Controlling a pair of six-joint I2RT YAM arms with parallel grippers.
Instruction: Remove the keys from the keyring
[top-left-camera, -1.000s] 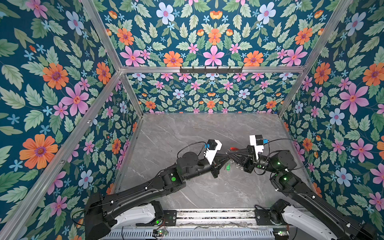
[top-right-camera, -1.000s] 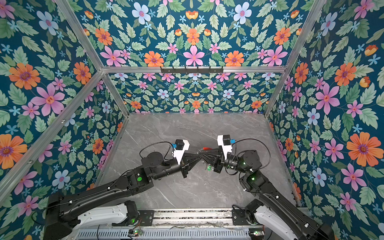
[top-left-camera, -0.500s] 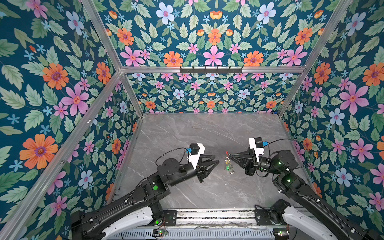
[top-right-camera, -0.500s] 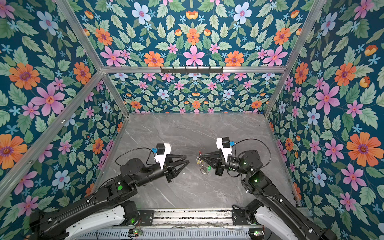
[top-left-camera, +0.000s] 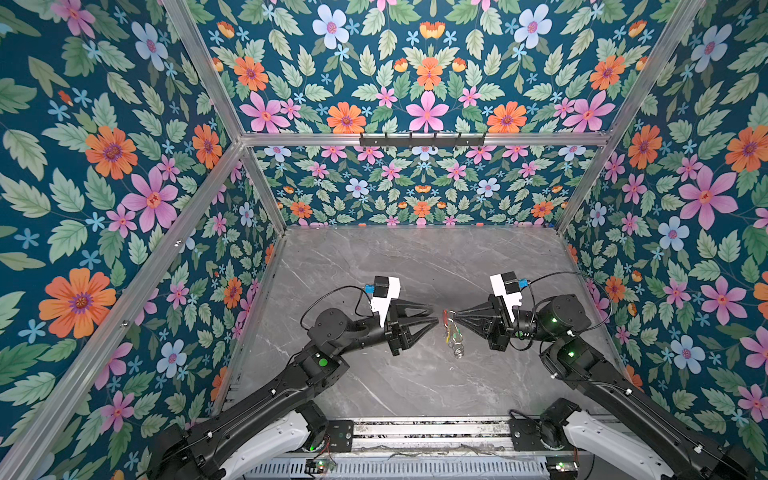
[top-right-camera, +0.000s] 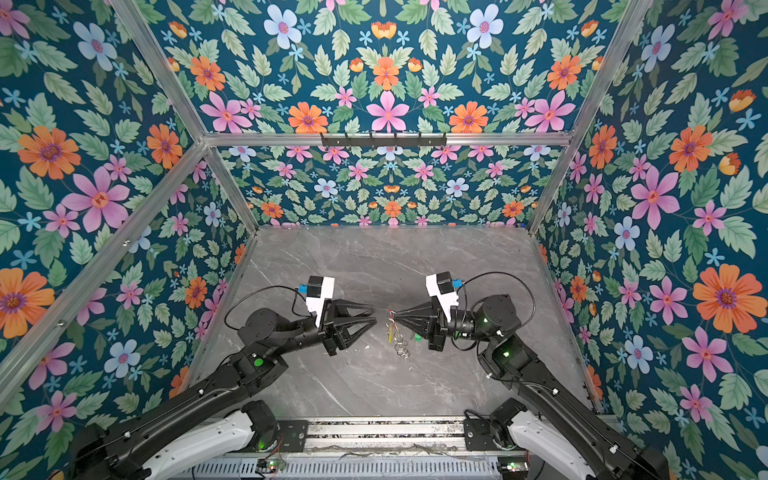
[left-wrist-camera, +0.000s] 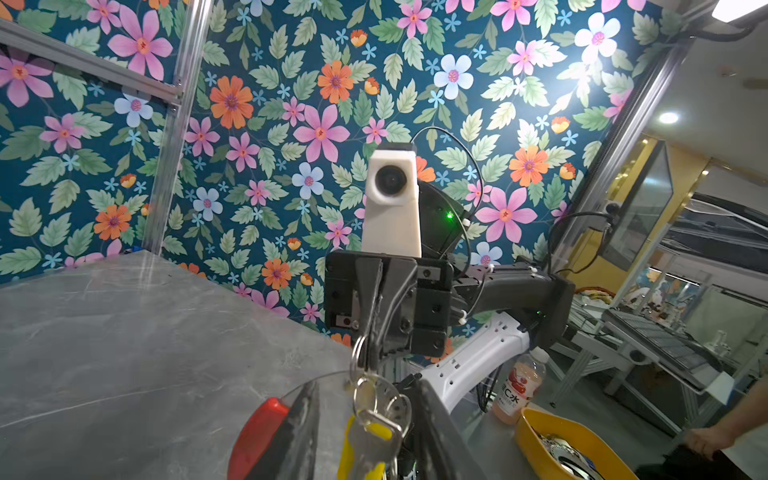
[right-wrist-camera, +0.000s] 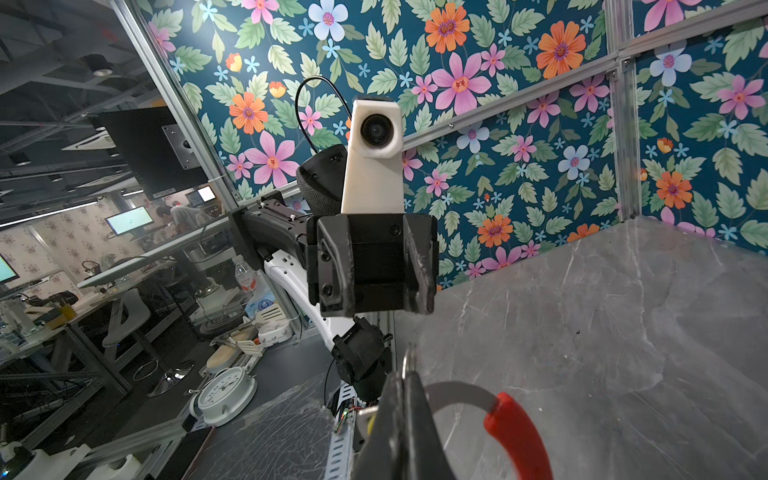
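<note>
right gripper: The right gripper (top-left-camera: 455, 317) has its jaws pinched together on the rim of the keyring (right-wrist-camera: 457, 395). It holds the keyring up over the table (top-left-camera: 374, 270), in the same grip as a second ago.
keyring: It hangs edge-on at mid-table between the two tools. The red arc (right-wrist-camera: 515, 432) sits just beside the closed fingers.
keys: The keys (left-wrist-camera: 368, 440) dangle below the hoop among small split rings (top-left-camera: 457, 351). The yellow tag is plain to see, but the green tag is too small to place. Neither key looks freed. The lowest rings do not touch the table.
left gripper: The left gripper (top-left-camera: 435, 315) has its jaws part-open with a narrow gap and holds nothing. Its tips are just beside the hoop and apparently not touching it.
change: A second ago the left jaws were closed in at the bunch. They let go, backed well clear, and are now close in again with the jaws apart.
reading: That pinch brought no key away, so this is probably a re-approach rather than progress.
next (judgement): Line the left jaws up on the yellow-tagged key or its split ring, close, then work it round the hoop while the right side holds steady.
risk: The bunch swings freely, and the thin hoop may twist in the pinch.
</note>
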